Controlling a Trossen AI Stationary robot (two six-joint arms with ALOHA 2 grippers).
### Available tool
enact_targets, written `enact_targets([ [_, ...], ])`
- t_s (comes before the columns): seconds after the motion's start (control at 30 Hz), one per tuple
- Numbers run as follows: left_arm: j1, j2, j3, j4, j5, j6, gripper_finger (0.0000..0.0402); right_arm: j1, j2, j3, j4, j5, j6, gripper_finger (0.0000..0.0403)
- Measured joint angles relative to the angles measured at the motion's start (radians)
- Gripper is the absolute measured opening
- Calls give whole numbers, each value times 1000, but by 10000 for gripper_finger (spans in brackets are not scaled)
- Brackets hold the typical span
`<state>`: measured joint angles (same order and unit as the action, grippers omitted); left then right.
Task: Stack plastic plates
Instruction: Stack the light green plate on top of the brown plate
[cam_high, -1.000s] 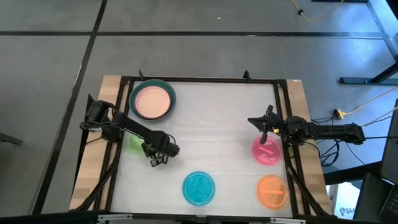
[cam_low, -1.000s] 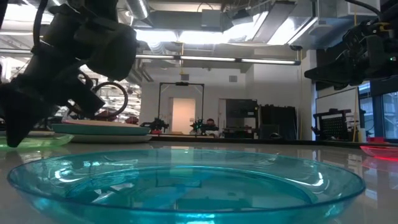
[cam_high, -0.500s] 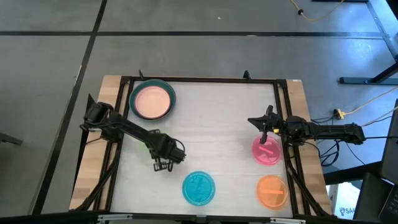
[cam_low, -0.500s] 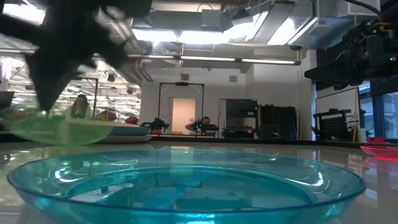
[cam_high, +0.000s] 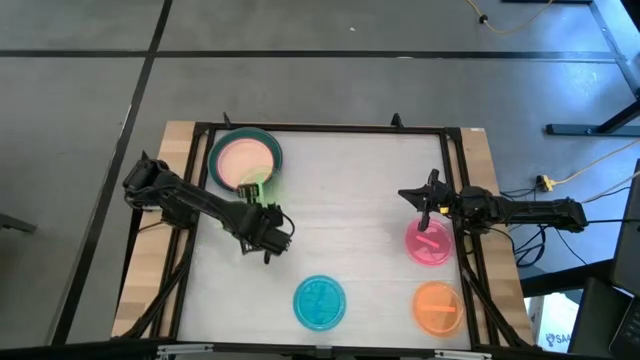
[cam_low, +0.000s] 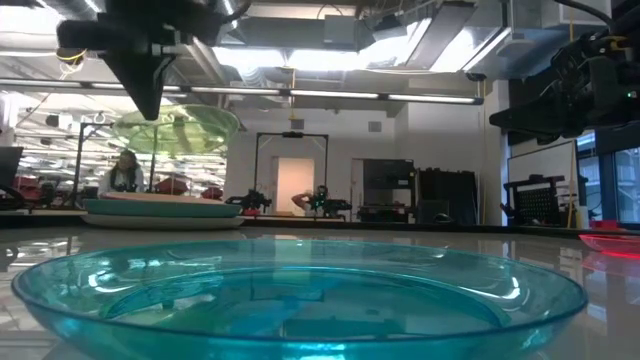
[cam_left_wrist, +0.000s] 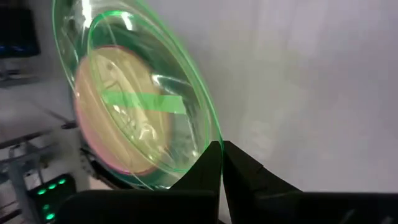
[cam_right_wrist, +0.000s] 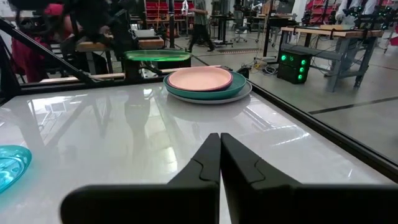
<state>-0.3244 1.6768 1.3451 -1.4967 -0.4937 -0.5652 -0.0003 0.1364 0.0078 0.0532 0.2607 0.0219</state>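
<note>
My left gripper (cam_high: 258, 208) is shut on a clear light green plate (cam_high: 253, 187), which floats just near of the stack (cam_high: 244, 160), a peach plate on teal and grey ones at the far left. The low view shows the green plate (cam_low: 176, 130) above the stack (cam_low: 165, 211). My right gripper (cam_high: 424, 205) is shut and hovers by the far rim of the magenta plate (cam_high: 430, 242), touching nothing. A cyan plate (cam_high: 320, 301) and an orange plate (cam_high: 437, 307) lie flat near the near edge. My left gripper pinches the light green plate's rim (cam_left_wrist: 208, 144) between its two fingers, on the side facing the near edge. The fingers (cam_low: 150, 100) slant down from above and the near side. The plate is lifted clear, nearly level, sticking out beyond the fingers toward the stack.
A black frame (cam_high: 320, 129) runs around the white tabletop, with wooden margins beyond it at left and right. The table's middle (cam_high: 340, 210) is bare. People and benches show in the room beyond the far edge (cam_right_wrist: 199, 15).
My left gripper has raised the light green plate from the table at the left side, swung it up and carried it toward the far edge, to just beside the stack. The plate was tilted on the way and now hangs nearly level. The right arm kept still.
</note>
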Motion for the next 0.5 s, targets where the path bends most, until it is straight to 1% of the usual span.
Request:
enact_targets([
  [0.13,52,-56,-78,4,-48,6,4,0,2,0,0,0,0,5],
  [0.27,117,-114,-181,41,-70,31,4,0,6,0,0,0,0,5],
  [0.4,190,-150,-282,127,-73,76,4,0,6,0,0,0,0,5],
  [0.5,244,-153,-349,218,-74,127,4,0,6,0,0,0,0,5],
])
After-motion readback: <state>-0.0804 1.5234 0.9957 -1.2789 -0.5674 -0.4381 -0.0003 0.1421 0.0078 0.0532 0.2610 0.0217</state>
